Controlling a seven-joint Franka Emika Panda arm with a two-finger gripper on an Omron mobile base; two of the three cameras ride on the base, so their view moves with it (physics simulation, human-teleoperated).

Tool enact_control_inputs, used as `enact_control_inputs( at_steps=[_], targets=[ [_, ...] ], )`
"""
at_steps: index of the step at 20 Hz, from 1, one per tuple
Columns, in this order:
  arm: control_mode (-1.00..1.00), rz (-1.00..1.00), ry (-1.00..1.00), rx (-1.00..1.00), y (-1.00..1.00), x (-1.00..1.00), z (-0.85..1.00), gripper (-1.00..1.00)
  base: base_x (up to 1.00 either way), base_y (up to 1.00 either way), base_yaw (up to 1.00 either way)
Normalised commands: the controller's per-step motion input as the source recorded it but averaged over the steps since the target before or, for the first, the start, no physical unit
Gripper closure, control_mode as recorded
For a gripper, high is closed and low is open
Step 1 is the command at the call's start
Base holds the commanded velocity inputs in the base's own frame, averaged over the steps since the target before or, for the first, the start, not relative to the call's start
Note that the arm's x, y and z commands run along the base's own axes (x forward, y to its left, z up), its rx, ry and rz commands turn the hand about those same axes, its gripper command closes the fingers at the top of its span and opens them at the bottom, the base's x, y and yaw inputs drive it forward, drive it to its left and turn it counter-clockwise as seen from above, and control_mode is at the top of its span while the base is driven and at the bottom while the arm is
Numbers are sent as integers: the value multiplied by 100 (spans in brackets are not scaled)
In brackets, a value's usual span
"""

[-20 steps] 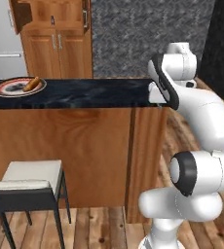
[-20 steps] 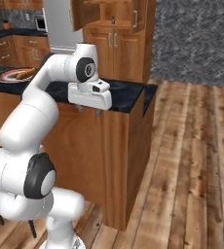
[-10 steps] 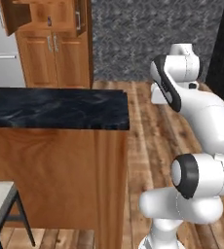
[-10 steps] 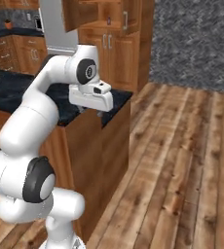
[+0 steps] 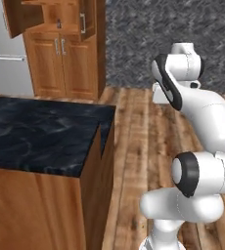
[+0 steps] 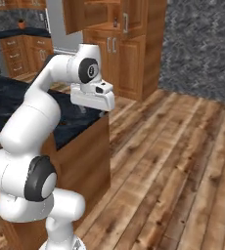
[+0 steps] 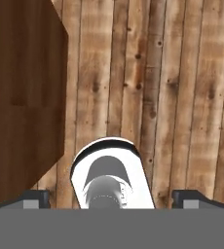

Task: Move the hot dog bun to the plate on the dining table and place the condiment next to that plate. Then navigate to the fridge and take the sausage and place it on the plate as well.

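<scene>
- The gripper (image 7: 112, 199) is spread wide and holds nothing; its tips are seen at 7 and 5 o'clock in the hand view, above bare wood floor (image 7: 182, 97).
- The arm is kept folded high, judged a travel posture for driving.
- The dining table (image 5: 41, 134) lies at 9 o'clock of the base.
- The fridge (image 5: 4, 53) is seen at 11 o'clock; the cabinet beside it is judged the current goal, for the condiment.

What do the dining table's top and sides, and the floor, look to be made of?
The dining table has a top that looks like polished black stone, with pale marbled veins; its sides look like plain flat brown wood with faint grain. The floor looks like wood planks, going by the seams and knots. The fridge looks like light grey metal.
</scene>
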Motion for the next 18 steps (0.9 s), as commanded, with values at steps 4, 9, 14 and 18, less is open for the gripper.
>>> enact_control_inputs(
  at_steps=[4,9,14,18],
  targets=[
    [100,0,0,0,0,0,0,-100,100,-91,32],
    [100,0,0,0,0,0,0,-100,100,-80,34],
    [100,0,0,0,0,0,0,-100,100,-72,37],
    [100,0,0,0,0,0,0,-100,100,-70,37]
  ],
)
